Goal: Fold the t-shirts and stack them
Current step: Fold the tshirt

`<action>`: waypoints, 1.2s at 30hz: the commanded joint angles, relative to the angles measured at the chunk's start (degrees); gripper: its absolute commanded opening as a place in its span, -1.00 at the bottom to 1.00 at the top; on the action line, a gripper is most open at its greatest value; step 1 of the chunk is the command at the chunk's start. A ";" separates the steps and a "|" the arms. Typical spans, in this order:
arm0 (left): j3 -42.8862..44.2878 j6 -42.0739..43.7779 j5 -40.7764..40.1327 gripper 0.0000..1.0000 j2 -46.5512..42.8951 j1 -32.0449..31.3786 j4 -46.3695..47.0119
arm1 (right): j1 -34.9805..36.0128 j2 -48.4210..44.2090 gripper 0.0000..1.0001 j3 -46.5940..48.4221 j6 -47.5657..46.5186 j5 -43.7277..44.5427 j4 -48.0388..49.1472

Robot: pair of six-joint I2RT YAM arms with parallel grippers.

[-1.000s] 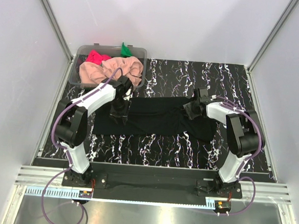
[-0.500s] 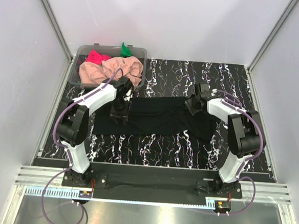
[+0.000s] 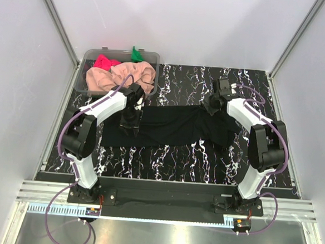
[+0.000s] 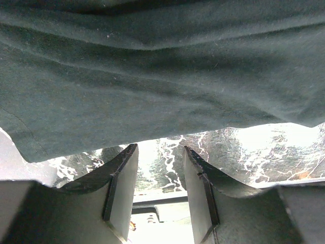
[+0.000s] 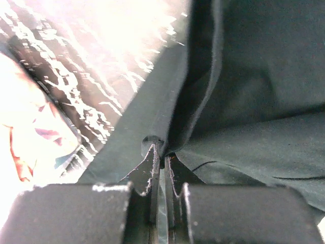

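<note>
The black t-shirt (image 3: 168, 125) lies in the middle of the counter (image 3: 176, 162). The counter is black with white streaks. The shirt is stretched out long from side to side, and it is not flat. It has bumps and folds, most of all on its right end.

The left hand (image 3: 130, 126) is over the left part of the black t-shirt. In the left wrist view its two fingers (image 4: 123, 188) are spread apart. You can see the shiny counter in the gap between them, and no cloth is in that gap. The black t-shirt (image 4: 162, 76) fills the view just past the fingertips, with its edge right by them.

The right hand (image 3: 209, 108) is at the far right end of the shirt. In the right wrist view this hand (image 5: 158, 150) is pressed together, and it is pinching a thin fold of the black t-shirt (image 5: 264, 76). The cloth rises up in a ridge from the pinch.

A clear plastic tub (image 3: 81, 82) sits at the far left corner of the counter. The peach-pink t-shirt (image 3: 118, 77) is piled in it and stays inside the near rim. The pink-red t-shirt (image 3: 104, 62) pokes out behind it. The green t-shirt (image 3: 136, 55) peeks up at the back edge of the tub. All three are scrunched up, not folded.
</note>
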 commanded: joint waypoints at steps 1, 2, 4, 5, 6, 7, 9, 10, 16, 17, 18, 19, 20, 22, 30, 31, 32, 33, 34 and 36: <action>1.67 0.91 1.72 -0.10 0.38 -0.26 0.18 | -0.50 -0.19 -0.85 3.39 -2.96 2.52 -1.74; 1.76 0.91 1.98 -0.11 0.73 -0.18 0.27 | -0.41 0.42 -0.84 4.35 -4.01 2.35 -1.74; 2.02 0.91 2.16 -0.11 0.82 -0.18 0.27 | -0.76 2.43 -0.83 5.67 -4.37 0.52 -2.35; 1.94 0.99 2.51 -0.10 0.91 -0.18 0.27 | -0.85 2.97 -0.76 5.94 -4.29 0.24 -2.71; 2.11 1.08 2.68 -0.10 0.91 -0.18 0.18 | -0.76 3.15 -0.66 5.85 -4.29 -0.11 -2.88; 2.02 1.17 2.86 -0.10 0.82 -0.26 0.18 | -0.76 3.24 -0.58 5.50 -4.11 -0.72 -2.88; 1.85 1.17 3.12 -0.10 0.91 -0.18 0.27 | -0.76 2.89 -0.30 4.89 -3.76 -0.73 -2.88; 1.76 1.17 3.21 -0.10 1.00 -0.18 0.18 | -0.85 2.80 -0.28 4.80 -4.02 -0.72 -3.15; 2.37 1.17 2.78 -0.07 1.26 -0.35 0.18 | -0.85 2.89 -0.16 7.00 -7.18 -0.90 -8.94; 2.29 1.00 2.25 -0.07 1.18 -0.35 0.10 | -0.85 1.75 -0.15 6.56 -7.27 -0.64 -9.04; 2.20 0.82 1.46 -0.06 1.09 -0.35 0.18 | -0.85 -0.69 -0.14 6.12 -7.53 -0.20 -9.12; 2.11 0.47 0.41 -0.06 1.09 -0.35 0.01 | -0.85 -1.94 -0.13 5.07 -7.80 -0.11 -9.39; 1.94 0.12 -1.51 -0.05 1.09 -0.35 -0.08 | -0.85 -3.08 -0.13 4.36 -7.89 -0.20 -10.17; 1.24 -1.46 -2.84 -0.05 1.18 -0.35 0.00 | -0.85 -6.24 -0.10 1.22 -7.72 -0.63 -12.46; -0.44 -7.44 -1.97 -0.05 1.17 -0.35 3.70 | -0.76 -10.47 -0.11 -7.33 -7.36 -0.20 -13.51; -0.61 -8.05 -2.84 -0.05 1.18 -0.35 3.70 | -0.76 -10.56 -0.12 -7.42 -7.54 0.24 -14.22; -0.79 -8.41 -2.85 -0.05 0.91 -0.35 3.70 | -0.76 -10.30 -0.11 -7.16 -7.80 1.11 -15.27; -0.96 -8.58 -4.68 -0.05 0.91 -0.35 3.61 | -0.76 -9.86 -0.10 -6.90 -8.41 1.73 -16.76; -1.31 -8.76 -5.65 -0.05 0.74 -0.35 3.70 | -0.76 -9.51 -0.10 -6.37 -9.55 1.48 -17.55; -1.49 -9.03 -6.10 -0.05 0.65 -0.26 3.44 | -0.85 -8.37 -0.10 -5.49 -10.35 1.21 -20.45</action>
